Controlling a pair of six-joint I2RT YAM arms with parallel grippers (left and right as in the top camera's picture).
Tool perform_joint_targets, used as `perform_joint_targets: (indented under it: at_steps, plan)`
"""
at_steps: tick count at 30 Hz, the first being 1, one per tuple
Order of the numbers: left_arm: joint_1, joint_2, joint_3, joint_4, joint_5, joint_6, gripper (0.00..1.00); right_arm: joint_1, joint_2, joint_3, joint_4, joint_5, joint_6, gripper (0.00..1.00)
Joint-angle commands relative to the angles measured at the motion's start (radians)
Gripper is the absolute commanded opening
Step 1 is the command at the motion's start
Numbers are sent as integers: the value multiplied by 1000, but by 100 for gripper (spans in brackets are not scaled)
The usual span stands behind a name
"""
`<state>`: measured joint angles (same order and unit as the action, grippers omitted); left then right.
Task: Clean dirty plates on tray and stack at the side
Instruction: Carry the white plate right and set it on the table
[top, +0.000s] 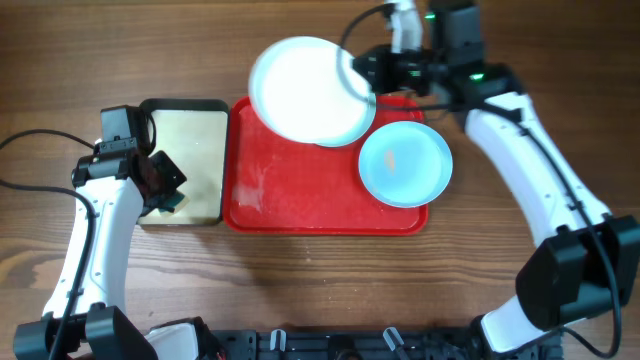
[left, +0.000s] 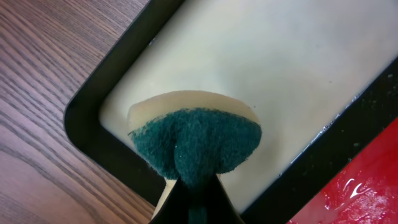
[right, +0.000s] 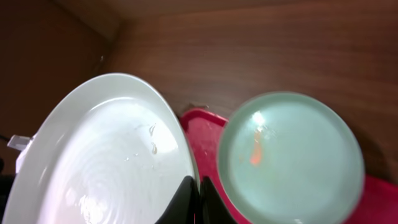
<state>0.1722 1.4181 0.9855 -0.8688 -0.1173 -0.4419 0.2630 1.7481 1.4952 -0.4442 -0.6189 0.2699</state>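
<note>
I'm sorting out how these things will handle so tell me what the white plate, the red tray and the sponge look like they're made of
White plate: likely glossy plastic; smooth, shiny, with wet droplets in the right wrist view.
Red tray: probably plastic; uniform red, rounded corners, grainy floor.
Sponge: pale foam with a dark green fibrous scouring layer, squeezed in the left gripper.

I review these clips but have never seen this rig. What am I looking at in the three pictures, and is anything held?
Two robot arms work at a wooden table. One picture looks down from above; the others come from cameras on each wrist. The left gripper is shut on a green sponge over a black-rimmed cream tray. The right gripper is shut on the rim of a white plate, held tilted over the red tray. A pale blue plate with an orange smear lies on the red tray.
</note>
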Motion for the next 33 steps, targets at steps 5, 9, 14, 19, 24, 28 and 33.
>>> perform_joint_targets:
  at_steps: [5,9,14,19,24,28,33]
  plan:
    - [2,-14,-5,5,49,16,4,-267,-22,8,-153,-100,-21,4]
    - [0,-14,-5,22,127,17,4,-366,-22,8,-169,-85,-31,4]
    - [-64,-14,-5,71,181,20,4,-443,-22,8,-190,53,-31,4]
    - [-166,-14,-5,130,160,46,4,-471,-20,2,-214,300,-29,4]
    - [-198,-14,-5,147,58,46,4,-485,-18,1,-242,547,4,5]
    - [-198,-14,-5,147,29,46,4,-488,-3,-16,-247,575,3,4]
    - [-198,-14,-5,148,29,46,4,-493,45,-16,-265,575,8,4]
